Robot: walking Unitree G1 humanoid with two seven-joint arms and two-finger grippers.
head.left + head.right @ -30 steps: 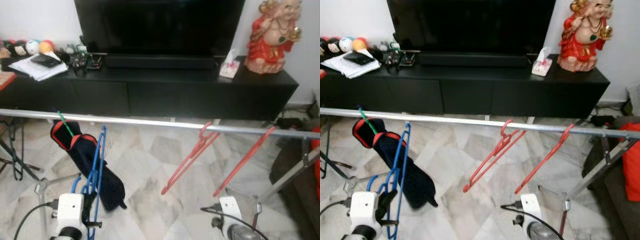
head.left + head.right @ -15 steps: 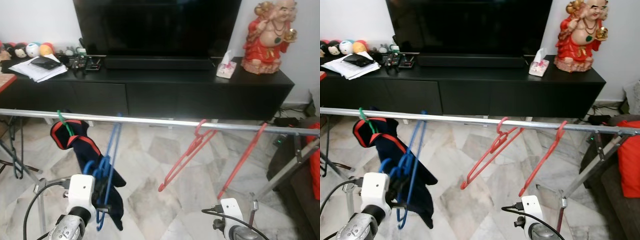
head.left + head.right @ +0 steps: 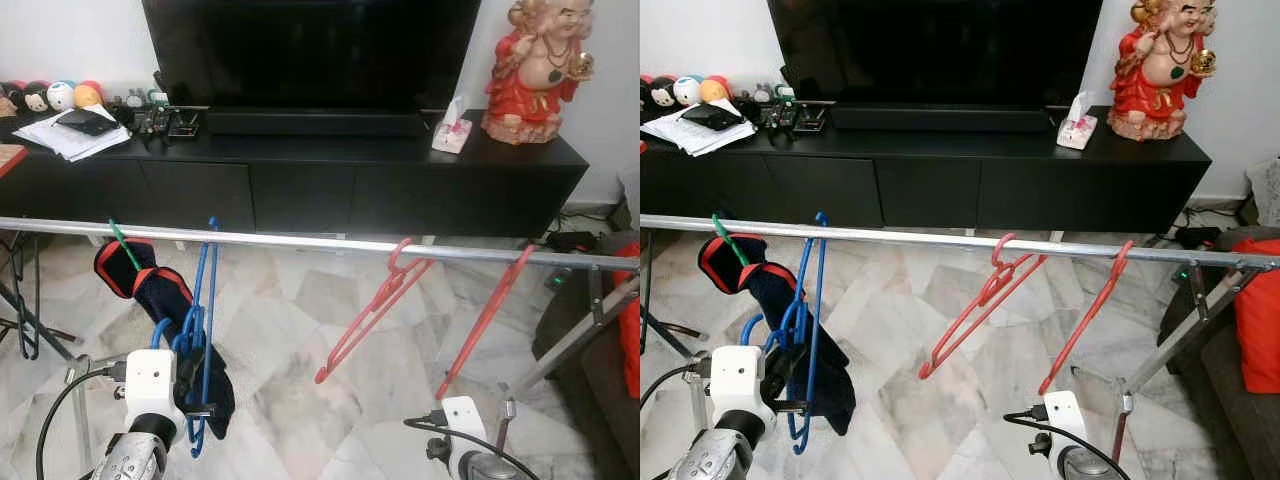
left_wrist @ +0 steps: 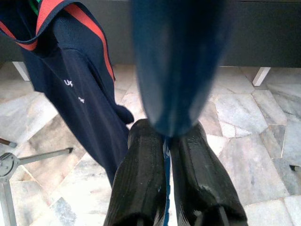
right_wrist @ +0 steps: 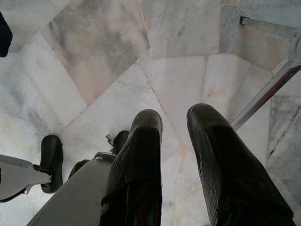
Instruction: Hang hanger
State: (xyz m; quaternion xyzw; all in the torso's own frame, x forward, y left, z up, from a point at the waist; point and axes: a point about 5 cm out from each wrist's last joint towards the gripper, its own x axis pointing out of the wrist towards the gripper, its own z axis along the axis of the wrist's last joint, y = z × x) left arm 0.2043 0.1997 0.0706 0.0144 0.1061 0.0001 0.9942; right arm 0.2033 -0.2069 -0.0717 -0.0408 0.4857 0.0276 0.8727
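Left eye view: compared with half a second ago, the blue hanger [image 3: 200,330] hangs more upright and its hook now sits over the rail [image 3: 300,241], just beside the navy garment [image 3: 160,300] on its green hanger. A second ago the hook was lower. So my guess is the hang is basically done, just needs letting go. The left end effector [image 3: 195,385] is low on the hanger's frame.

Right eye view: same story, the hook is on the rail, well apart from the two red hangers [image 3: 980,310]. The right end effector [image 3: 1060,455] sits idle down low.

Left wrist view: the fingers [image 4: 141,179] are pinched nearly together on the thin blue frame, so it's clamped on.

Right wrist view: fingers [image 5: 136,165] are parted a bit over the marble floor [image 5: 94,56], holding nothing.
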